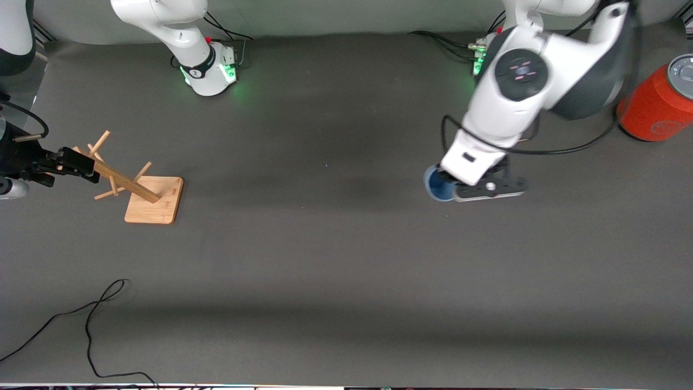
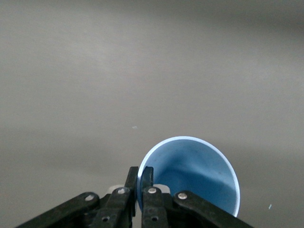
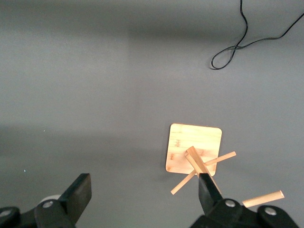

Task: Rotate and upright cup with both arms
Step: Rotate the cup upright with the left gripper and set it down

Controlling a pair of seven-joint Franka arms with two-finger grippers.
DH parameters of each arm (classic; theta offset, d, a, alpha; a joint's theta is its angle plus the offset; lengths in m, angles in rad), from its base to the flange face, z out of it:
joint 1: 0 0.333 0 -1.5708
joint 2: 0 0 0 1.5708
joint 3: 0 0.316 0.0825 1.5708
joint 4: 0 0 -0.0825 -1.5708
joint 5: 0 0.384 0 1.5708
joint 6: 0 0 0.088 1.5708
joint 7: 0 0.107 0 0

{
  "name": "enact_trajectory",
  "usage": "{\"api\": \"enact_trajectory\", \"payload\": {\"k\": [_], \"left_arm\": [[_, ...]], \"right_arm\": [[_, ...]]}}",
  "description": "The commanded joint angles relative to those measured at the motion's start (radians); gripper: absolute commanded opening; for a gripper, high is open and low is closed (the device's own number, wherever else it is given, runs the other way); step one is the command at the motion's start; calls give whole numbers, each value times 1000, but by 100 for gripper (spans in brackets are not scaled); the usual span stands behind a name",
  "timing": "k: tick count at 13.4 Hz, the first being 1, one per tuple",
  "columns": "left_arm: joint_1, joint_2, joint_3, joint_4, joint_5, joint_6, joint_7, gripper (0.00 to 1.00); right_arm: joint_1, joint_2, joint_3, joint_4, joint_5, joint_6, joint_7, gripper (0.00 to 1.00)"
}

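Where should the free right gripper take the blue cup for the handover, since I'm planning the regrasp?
Likely the cup's outer wall near the base, from its closed end. The left gripper pinches the rim with one finger inside, so the mouth is taken. The right gripper waits open above the wooden rack.

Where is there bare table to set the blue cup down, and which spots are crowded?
Bare: the broad middle of the table between the wooden rack and the cup, and the wide strip nearer the front camera, bar a black cable at the right arm's end. Crowded: around the rack under the right gripper, and by the orange-red can.
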Motion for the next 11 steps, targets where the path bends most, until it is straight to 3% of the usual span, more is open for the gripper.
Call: {"api": "enact_trajectory", "payload": {"k": [1, 5, 11], "left_arm": [[-65, -8, 12, -164, 46, 231, -137, 0], [-120, 82, 12, -232, 230, 405, -373, 0], [-205, 208, 12, -232, 414, 478, -686, 0]], "right_arm": [[-8, -19, 9, -16, -7, 1, 22, 100], [-8, -19, 9, -16, -5, 1, 20, 100], [-8, -17, 9, -16, -5, 1, 19, 100]]}}
